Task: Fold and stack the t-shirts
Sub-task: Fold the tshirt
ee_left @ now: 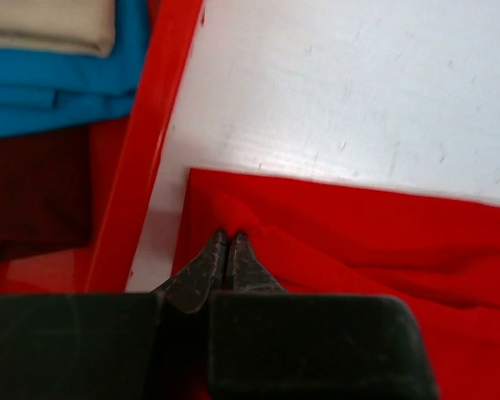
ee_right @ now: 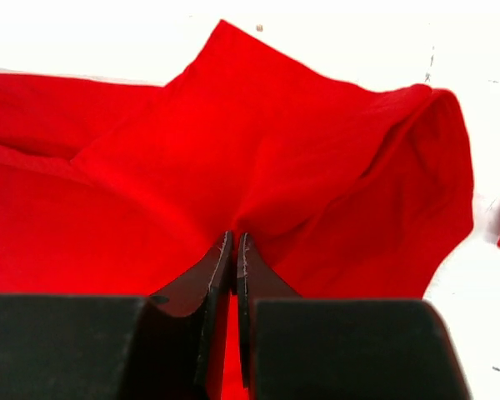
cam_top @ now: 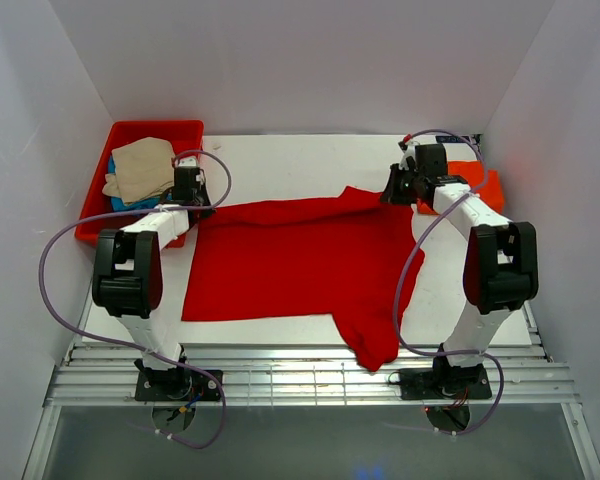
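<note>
Left gripper (ee_left: 227, 250) is seen fully closed, a far corner of the bright red t-shirt (cam_top: 290, 265) pinched between its tips, just beside the right wall of the red tray (cam_top: 152, 125). Right gripper (ee_right: 235, 250) is likewise clamped tight on the same shirt's far edge, well apart from the tray, across the shirt. The shirt is spread mostly flat on the table (cam_top: 280, 150), right of the tray, one sleeve reaching past the near edge; its folding is judged barely begun.

Inside the tray a folded beige t-shirt (cam_top: 145, 165) is stacked on a folded blue t-shirt (ee_left: 58, 87); these two are judged done. An orange-red t-shirt (cam_top: 492, 188) is lying far right of the tray; whether it is folded cannot be told.

Counted: two grippers, one tray, four shirts for certain. A dark patch under the blue one cannot be identified.
</note>
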{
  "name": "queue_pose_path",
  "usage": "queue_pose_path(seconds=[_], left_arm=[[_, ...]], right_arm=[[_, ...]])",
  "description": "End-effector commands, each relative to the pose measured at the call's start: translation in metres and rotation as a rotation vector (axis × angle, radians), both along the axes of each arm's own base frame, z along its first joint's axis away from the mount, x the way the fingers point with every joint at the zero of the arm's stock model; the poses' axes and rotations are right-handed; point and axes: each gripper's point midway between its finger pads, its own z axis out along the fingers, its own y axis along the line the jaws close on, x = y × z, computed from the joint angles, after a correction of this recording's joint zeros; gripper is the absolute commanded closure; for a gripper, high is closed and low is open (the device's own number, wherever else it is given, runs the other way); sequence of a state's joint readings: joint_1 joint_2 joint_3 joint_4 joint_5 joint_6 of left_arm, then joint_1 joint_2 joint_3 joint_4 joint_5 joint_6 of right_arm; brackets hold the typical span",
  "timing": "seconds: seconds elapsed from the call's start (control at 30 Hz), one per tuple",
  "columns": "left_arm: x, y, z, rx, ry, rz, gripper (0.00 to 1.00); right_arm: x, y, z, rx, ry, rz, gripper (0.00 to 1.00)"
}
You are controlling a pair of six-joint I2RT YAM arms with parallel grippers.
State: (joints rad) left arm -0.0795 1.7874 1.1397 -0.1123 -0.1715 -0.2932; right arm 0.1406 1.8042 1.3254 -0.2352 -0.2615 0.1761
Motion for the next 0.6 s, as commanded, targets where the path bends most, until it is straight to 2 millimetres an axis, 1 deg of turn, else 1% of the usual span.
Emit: queue_pose_path(seconds=[0.0, 0.1, 0.13, 0.17, 0.27, 0.4, 0.53, 0.57], left_arm=[[-0.012, -0.009, 0.006, 0.003, -0.005, -0.049, 1.0], [-0.022, -0.01, -0.007, 0.017, 0.038, -0.054, 1.0], [-0.025, -0.006, -0.01, 0.034, 0.051, -0.038, 1.0], [-0.029, -0.007, -0.013, 0.043, 0.071, -0.034, 1.0], [-0.037, -0.004, -0.017, 0.075, 0.102, -0.012, 1.0], [-0.047, -0.002, -0.017, 0.133, 0.127, 0.017, 1.0], [-0.055, 0.001, -0.012, 0.174, 0.133, 0.078, 0.99], [-0.059, 0.006, -0.011, 0.2, 0.141, 0.104, 0.97]], right_arm=[[-0.007, -0.001, 0.012, -0.017, -0.044, 0.016, 0.92], [-0.016, -0.001, 0.009, -0.024, -0.033, 0.023, 0.92], [-0.02, -0.001, 0.004, -0.029, -0.021, 0.022, 0.92], [-0.023, -0.001, 0.002, -0.031, -0.015, 0.024, 0.92], [-0.033, 0.0, -0.006, -0.052, 0.004, 0.026, 0.92], [-0.043, -0.002, -0.013, -0.095, 0.021, 0.021, 0.92], [-0.051, -0.005, -0.02, -0.145, 0.043, 0.0, 0.92], [-0.053, -0.006, -0.022, -0.155, 0.047, -0.005, 0.92]])
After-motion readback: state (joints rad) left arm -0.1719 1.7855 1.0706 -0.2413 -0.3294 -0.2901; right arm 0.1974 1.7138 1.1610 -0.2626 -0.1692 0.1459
